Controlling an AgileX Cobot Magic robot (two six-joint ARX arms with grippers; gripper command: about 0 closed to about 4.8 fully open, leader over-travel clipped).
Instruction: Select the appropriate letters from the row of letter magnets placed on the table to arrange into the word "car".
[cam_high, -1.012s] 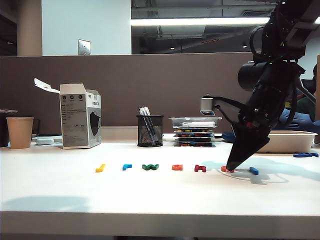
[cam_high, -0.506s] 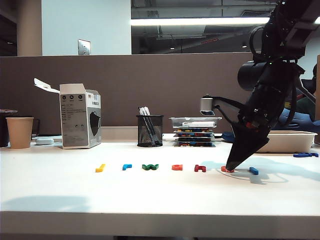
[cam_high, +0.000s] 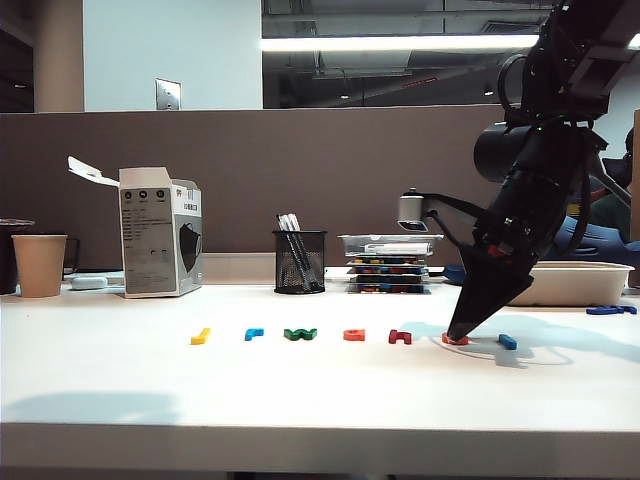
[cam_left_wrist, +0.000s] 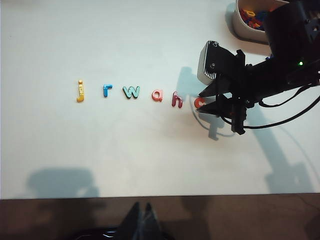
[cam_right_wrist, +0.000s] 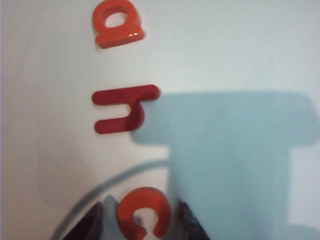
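Right tool (cam_high: 456, 337) straddling the small orange-red plastic letter "c" (cam_right_wrist: 144, 212) on the smooth white desk (cam_high: 300, 390).
We see its jaws apart, one fingertip (cam_right_wrist: 86, 225) either side of the "c" (contact unclear); the dark red "h" (cam_right_wrist: 125, 115) lies beside it. The left tool is shut, holding nothing.

flat plastic letter magnets (cam_left_wrist: 130, 93): yellow, blue, green, orange-red, dark red, orange-red
smooth table top (cam_high: 300, 385): white
right gripper (cam_high: 457, 333): black

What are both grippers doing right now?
Left gripper: shut, parked off the table, holding nothing.
Right gripper: open, fingers astride the c.
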